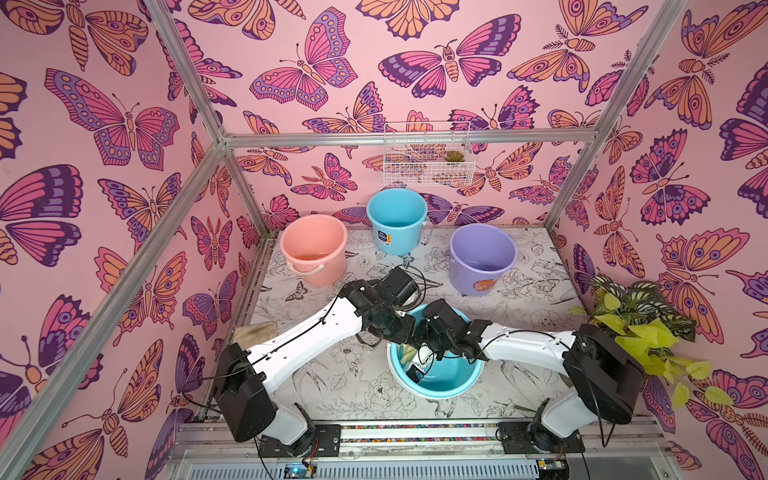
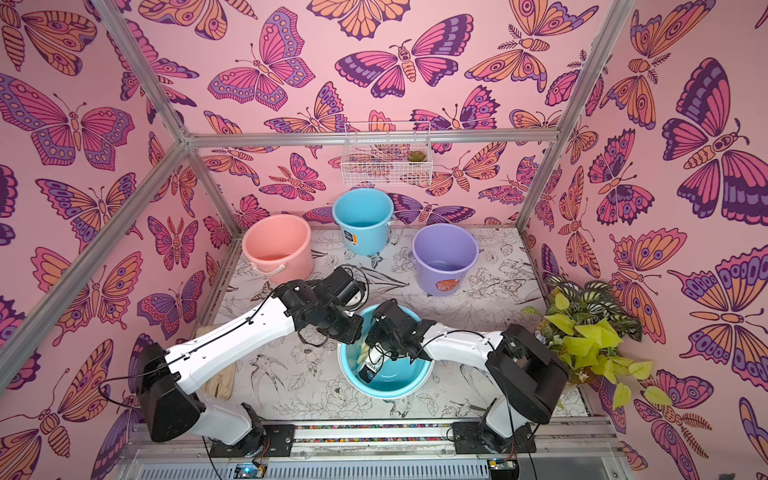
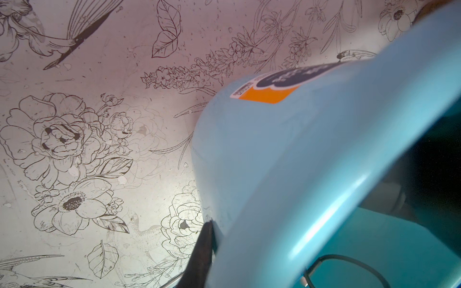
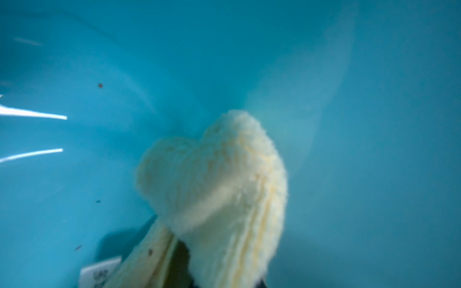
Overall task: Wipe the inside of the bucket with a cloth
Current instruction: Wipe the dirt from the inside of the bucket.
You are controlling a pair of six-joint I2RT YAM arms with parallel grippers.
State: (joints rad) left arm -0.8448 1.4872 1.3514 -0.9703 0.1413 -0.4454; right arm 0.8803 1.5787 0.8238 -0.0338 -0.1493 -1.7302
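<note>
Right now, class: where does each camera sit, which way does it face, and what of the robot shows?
Top views: high above the bases, looking down on the table; left arm and right arm show.
Left wrist: outside the near blue bucket, facing its wall; one finger shows.
Right wrist: inside it, facing the cloth; robot barely shows.
All share that bucket.

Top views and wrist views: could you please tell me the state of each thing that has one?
Near blue bucket: rim clamped by the shut left pincer.
Pale yellow cloth: bunched in the shut right pincer, against the bucket's inside.
Pink bucket: upright, untouched.
Far blue bucket: upright, untouched.
Purple bucket: upright, untouched.
Tan rag: lying on the table, untouched.
</note>
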